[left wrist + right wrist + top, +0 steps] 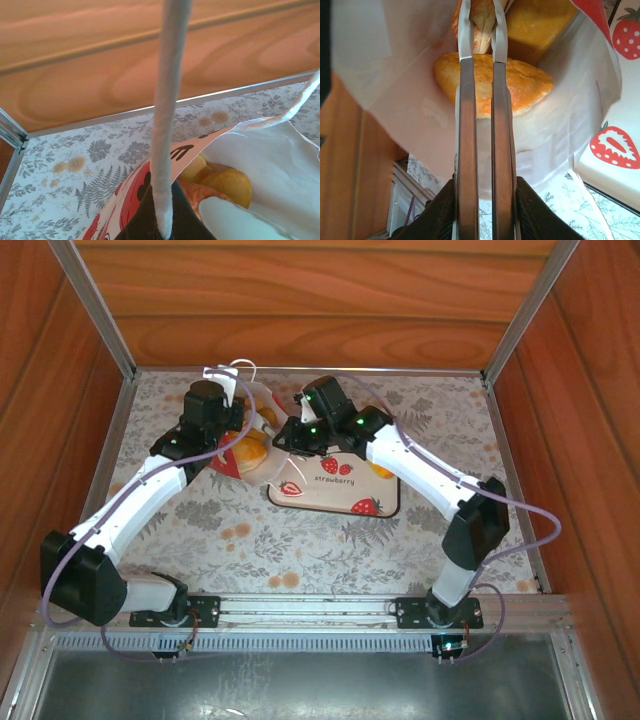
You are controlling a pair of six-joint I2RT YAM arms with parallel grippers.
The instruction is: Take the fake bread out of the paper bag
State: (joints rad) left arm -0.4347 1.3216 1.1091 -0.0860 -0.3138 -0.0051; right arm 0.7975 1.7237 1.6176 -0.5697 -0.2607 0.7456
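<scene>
The paper bag (243, 452) lies tipped on the mat with its mouth toward the right arm. My left gripper (167, 231) is shut on the bag's white cord handle (167, 125) and holds it up; in the top view the left gripper (232, 398) is above the bag's back edge. Golden rolls of fake bread (232, 184) lie inside the bag. My right gripper (482, 17) reaches into the bag's mouth, its fingers (467, 125) shut on a pair of tongs whose white tips are at a pale brown pastry (483, 31). An oval loaf (527, 82) and an orange block (535, 25) lie just behind it. From above, the right gripper (283, 436) is at the bag's opening.
A flat white strawberry-print tray (345, 495) lies right of the bag, under the right wrist; its edge (615, 150) is close beside the bag. Wooden walls and a metal frame (300, 370) close in the floral mat at the back and sides.
</scene>
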